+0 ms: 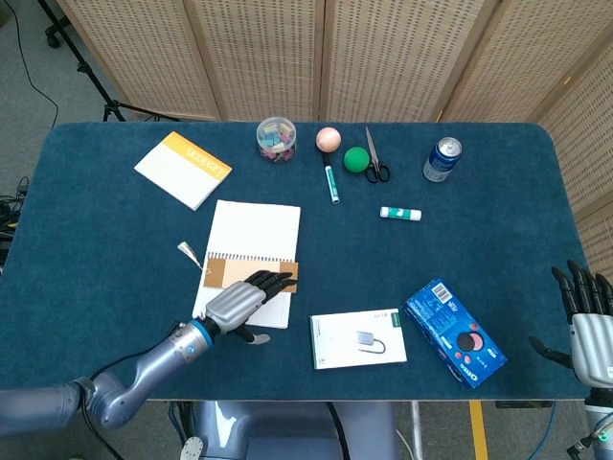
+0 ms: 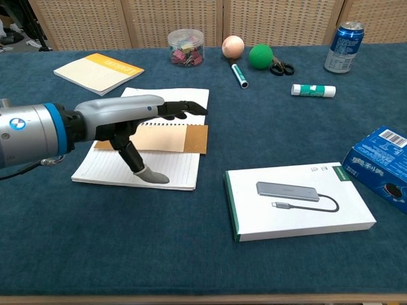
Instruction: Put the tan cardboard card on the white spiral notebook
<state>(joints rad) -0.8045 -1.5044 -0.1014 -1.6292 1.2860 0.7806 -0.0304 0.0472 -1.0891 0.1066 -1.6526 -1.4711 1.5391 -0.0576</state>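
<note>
Card (image 2: 170,138) on notebook (image 2: 172,101), left end behind left hand (image 2: 130,114).

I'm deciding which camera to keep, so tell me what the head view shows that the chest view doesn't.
Only the head view shows the right hand, open at the table's near right edge, the scissors' whole blades and the table's full outline. Only the chest view shows the left hand's thumb hanging clear above the cloth. Both show the tan cardboard card lying on the white spiral notebook, the soda can and the green ball.
</note>
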